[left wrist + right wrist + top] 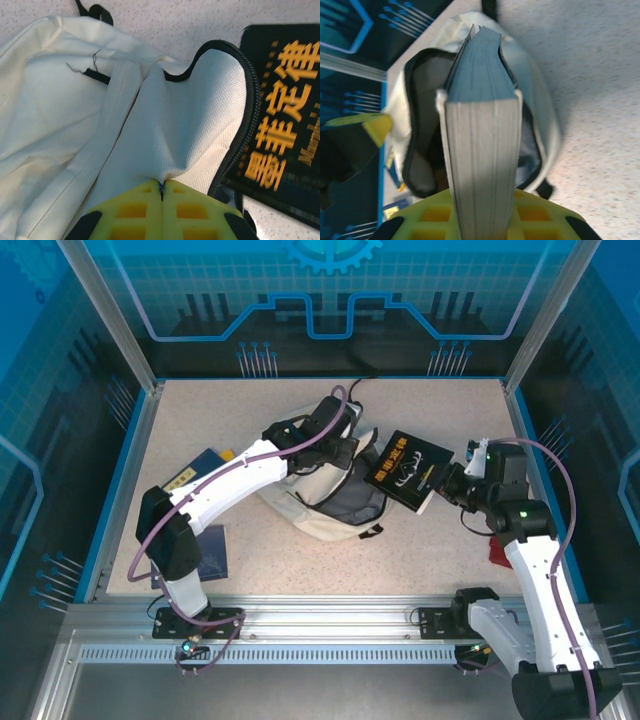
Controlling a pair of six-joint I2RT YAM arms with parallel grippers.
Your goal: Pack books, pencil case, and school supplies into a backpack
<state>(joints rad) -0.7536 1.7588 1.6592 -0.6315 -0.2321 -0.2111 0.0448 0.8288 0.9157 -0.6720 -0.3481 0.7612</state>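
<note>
Since the top camera takes in the whole table [425, 572], I'll start there. The cream backpack [325, 508] lies in the middle with its mouth open toward the right. The left gripper [350, 447] is at its upper flap. The right gripper [450, 483] holds a black book [408, 470], tilted, right at the opening's edge. A dark book with a yellow band [197, 473] and a blue book [213, 552] lie flat on the left, near the left arm.

Left wrist cam: the yellow fingers [135, 207] are pinched tight with a fold of the backpack's white lining caught between them, drawn into a peak. The dark zipper [251, 110] curves round the flap, and the black book with orange lettering sits just beyond it.

Right wrist cam: the gripper is clamped on the black book, seen page-edge on, with its far end over the backpack's dark open mouth.
</note>
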